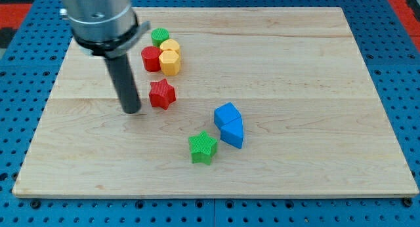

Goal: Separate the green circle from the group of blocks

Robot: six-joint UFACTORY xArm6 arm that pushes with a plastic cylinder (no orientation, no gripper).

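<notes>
Green star (203, 147): sat nearest the view's bottom, just left of our two touching blue blocks (230, 124).
My tip (132, 111): rested just left of the red star (161, 94); we had no jaws.
Green circle (159, 37): lay farthest, touching the yellow blocks (170, 56) beside the red circle (151, 58).

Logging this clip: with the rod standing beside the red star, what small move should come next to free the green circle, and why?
Probably slide my tip toward the view's top, left of the cluster. The green circle sits at the cluster's top, against the yellow blocks and red circle; my tip is lower, left of the red star.
</notes>
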